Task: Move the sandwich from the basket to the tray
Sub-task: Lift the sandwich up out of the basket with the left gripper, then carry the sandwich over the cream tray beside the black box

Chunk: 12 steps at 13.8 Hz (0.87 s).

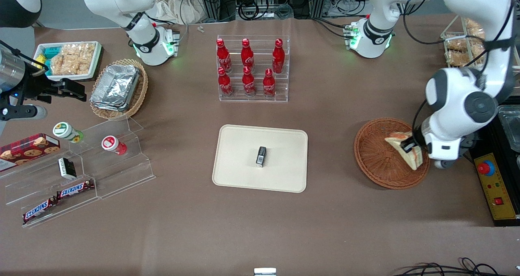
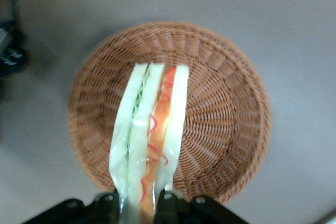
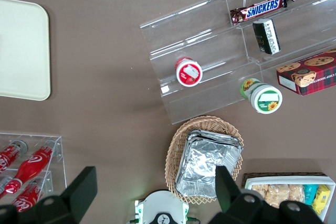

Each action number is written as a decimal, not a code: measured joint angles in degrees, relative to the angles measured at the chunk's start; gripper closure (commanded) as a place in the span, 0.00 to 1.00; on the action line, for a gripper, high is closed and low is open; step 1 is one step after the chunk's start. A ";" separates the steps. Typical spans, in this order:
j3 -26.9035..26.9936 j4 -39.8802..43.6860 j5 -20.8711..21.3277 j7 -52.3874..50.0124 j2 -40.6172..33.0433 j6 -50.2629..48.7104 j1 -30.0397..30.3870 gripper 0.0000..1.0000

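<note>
Sandwich clamped in claw, lifted just over the basket directly below. Grasp done; carry to tray, well off toward the parked arm, and release remain.

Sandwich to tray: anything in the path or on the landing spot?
The end effector grips the sandwich over the basket. Bare table lies between basket and tray. A small dark packet stands mid-tray, so land beside it.
</note>
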 measured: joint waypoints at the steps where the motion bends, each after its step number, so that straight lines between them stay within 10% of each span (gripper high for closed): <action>1: -0.03 3.88 0.00 0.49 -1.52 -6.53 -0.04 1.00; 6: -4.08 24.83 -6.35 6.52 -3.52 -27.68 -0.51 1.00; 12: -15.48 26.04 -6.68 13.53 7.94 -21.45 -5.41 1.00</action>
